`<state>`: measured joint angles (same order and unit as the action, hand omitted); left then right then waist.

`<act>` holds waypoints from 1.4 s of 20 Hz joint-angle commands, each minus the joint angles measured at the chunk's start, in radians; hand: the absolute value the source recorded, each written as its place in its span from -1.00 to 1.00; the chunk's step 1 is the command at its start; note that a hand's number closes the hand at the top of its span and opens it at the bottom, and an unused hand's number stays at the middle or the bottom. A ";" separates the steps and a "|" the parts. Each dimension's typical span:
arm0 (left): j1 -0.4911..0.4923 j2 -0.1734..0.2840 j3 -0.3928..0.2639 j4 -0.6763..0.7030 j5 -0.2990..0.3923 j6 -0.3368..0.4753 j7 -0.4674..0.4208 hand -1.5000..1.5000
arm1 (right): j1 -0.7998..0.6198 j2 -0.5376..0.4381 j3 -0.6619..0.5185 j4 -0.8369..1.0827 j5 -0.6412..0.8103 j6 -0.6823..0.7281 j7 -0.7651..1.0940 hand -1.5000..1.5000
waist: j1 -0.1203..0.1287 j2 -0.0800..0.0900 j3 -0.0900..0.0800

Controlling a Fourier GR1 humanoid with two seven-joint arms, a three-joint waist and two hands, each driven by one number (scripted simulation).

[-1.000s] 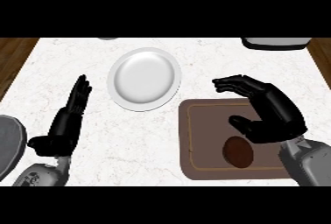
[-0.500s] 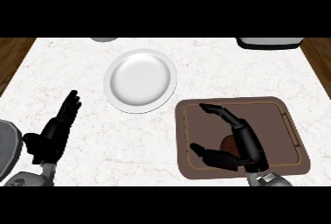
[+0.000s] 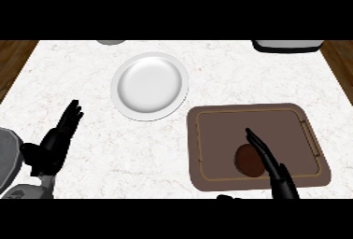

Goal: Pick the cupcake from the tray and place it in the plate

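Note:
A dark brown cupcake (image 3: pixel 244 160) lies on the brown tray (image 3: pixel 221 126) at the lower right of the head view. My right hand (image 3: pixel 270 164) reaches in from the bottom edge, its straight fingers lying along the cupcake's right side and partly over it; the thumb tip shows near the tray's front edge. The hand is open and holds nothing. The white plate (image 3: pixel 150 86) stands empty on the marble counter, up and left of the tray. My left hand (image 3: pixel 56 142) rests open at the left, fingers pointing up.
A grey round object (image 3: pixel 8 158) sits at the lower left edge beside my left arm. A light grey appliance (image 3: pixel 286 45) and a small grey object (image 3: pixel 110 42) stand at the counter's far edge. Wooden floor shows past both sides.
My right hand has dropped lower and straightened its fingers beside the cupcake. The view has barely shifted, so tray and plate sit about where they were. The left hand stays open.

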<state>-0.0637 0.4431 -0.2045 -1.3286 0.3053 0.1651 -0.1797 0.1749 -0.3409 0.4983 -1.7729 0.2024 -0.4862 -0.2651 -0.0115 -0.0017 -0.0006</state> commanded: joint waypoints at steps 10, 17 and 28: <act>-0.006 -0.020 0.017 0.040 -0.023 -0.025 -0.024 0.00 | 0.044 -0.367 -0.041 -0.240 0.262 0.269 0.571 -1.00 | 0.009 0.003 -0.003; -0.017 -0.013 0.058 0.064 -0.028 -0.075 -0.020 0.00 | -0.015 -0.299 0.011 -0.338 0.291 0.449 0.856 -1.00 | 0.012 0.003 -0.001; 0.017 -0.054 0.102 -0.029 -0.081 -0.101 0.032 0.00 | -0.124 -0.176 -0.042 -0.126 0.370 0.609 0.875 -1.00 | 0.015 0.001 0.001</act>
<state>-0.0654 0.3881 -0.1287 -1.3220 0.2327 0.0896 -0.1598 0.0876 -0.5656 0.4761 -1.9657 0.5622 0.0670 0.6050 0.0011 -0.0003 -0.0004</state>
